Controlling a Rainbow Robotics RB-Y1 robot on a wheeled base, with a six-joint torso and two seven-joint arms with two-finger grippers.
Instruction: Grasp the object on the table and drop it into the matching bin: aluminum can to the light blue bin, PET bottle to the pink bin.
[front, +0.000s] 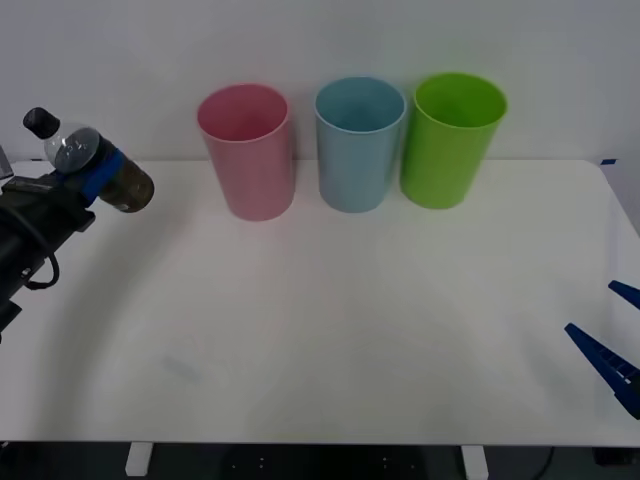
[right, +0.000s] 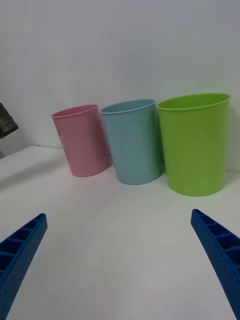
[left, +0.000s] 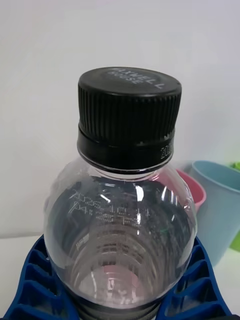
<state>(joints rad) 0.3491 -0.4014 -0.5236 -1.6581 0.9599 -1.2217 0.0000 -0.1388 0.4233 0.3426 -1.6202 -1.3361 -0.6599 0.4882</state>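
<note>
The PET bottle (front: 95, 165), clear with a black cap and dark contents, hangs tilted above the table's far left edge, gripped by my left gripper (front: 92, 172), whose blue fingers (left: 30, 280) wrap its body. Seen from the left wrist, the bottle (left: 122, 225) is close up with its cap toward the wall. The pink bin (front: 247, 150) stands upright at the back, well to the right of the bottle, and the light blue bin (front: 359, 142) is beside it. My right gripper (front: 615, 335) is held open above the table's right edge, its fingers (right: 20, 255) spread apart.
A green bin (front: 452, 138) stands right of the light blue bin (right: 134, 140), the three in a row near the wall; the pink bin (right: 82, 139) is at the left end. The white table (front: 330, 330) stretches bare in front of them.
</note>
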